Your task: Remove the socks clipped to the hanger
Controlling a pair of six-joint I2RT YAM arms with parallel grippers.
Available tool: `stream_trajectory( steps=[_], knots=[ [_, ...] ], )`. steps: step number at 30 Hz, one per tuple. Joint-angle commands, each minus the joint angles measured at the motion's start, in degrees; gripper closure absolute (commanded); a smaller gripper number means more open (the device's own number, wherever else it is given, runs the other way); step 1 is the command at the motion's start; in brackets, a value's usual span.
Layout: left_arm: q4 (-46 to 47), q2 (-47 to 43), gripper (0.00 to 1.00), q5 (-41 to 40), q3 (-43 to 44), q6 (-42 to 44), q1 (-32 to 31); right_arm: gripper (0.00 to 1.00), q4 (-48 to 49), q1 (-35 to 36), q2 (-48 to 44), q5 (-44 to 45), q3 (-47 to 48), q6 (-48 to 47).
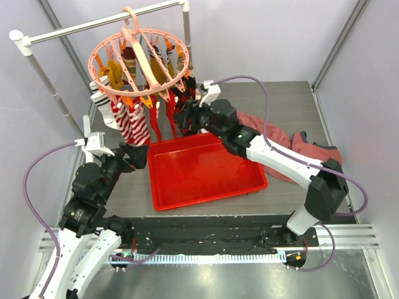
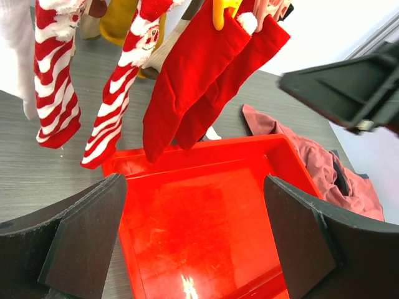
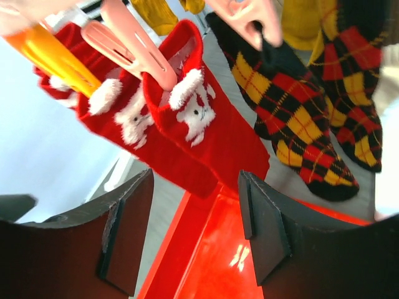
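Note:
The round salmon-pink hanger [image 1: 138, 59] hangs by its hook from the white rail, with several socks clipped to its pegs. Red-and-white striped socks [image 1: 132, 123] [image 2: 59, 81] hang at the left, plain red socks with white trim [image 2: 193, 75] [image 3: 206, 134] in the middle, dark argyle socks [image 3: 299, 118] at the right, mustard ones [image 1: 113, 73] behind. My right gripper [image 1: 182, 117] [image 3: 196, 218] is open, just below and in front of the red socks, holding nothing. My left gripper [image 1: 142, 154] [image 2: 196, 240] is open and empty, high over the red tray's left side.
A red tray [image 1: 249, 187] lies on the grey table under the socks. A reddish-pink cloth [image 1: 274, 140] [image 2: 324, 162] lies to the tray's right, under the right arm. The white rail [image 1: 100, 23] and its posts stand at the back left.

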Motion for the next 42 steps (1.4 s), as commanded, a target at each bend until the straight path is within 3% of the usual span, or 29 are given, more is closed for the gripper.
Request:
stream_trajectory(
  steps=[1,4,10,13,14,15,23,31,42],
  knots=[
    [2.8,0.5,0.03,0.6,0.1,0.8,0.4,0.36,7.6,3.0,3.2,6.2,3.1,-5.5],
    [3.0,0.9,0.03,1.3,0.1,0.8,0.3,0.38,9.7,4.3,5.8,8.5,3.5,-7.1],
    [3.2,1.7,0.03,2.6,0.2,0.8,0.3,0.53,12.2,5.0,9.2,13.2,4.6,-6.8],
    [3.2,1.7,0.03,2.8,0.1,0.8,0.4,0.81,12.0,5.5,9.1,12.4,5.3,-7.0],
    [3.2,1.8,0.03,3.0,0.1,0.8,0.3,0.97,11.6,5.7,8.4,12.2,5.5,-6.9],
    [3.4,1.8,0.03,3.0,0.1,0.8,0.4,0.99,11.6,5.8,7.8,11.6,5.4,-6.8],
    [5.4,3.7,0.04,7.5,0.0,0.9,0.3,0.99,11.3,7.5,0.5,5.5,2.9,-1.5],
    [9.5,12.1,0.07,21.6,3.1,0.9,0.3,0.99,14.8,7.9,-4.9,-0.3,-2.0,6.1],
    [13.4,19.0,0.08,25.6,5.6,0.2,0.3,0.99,15.8,9.1,-5.2,-0.2,-2.9,9.1]
  ],
)
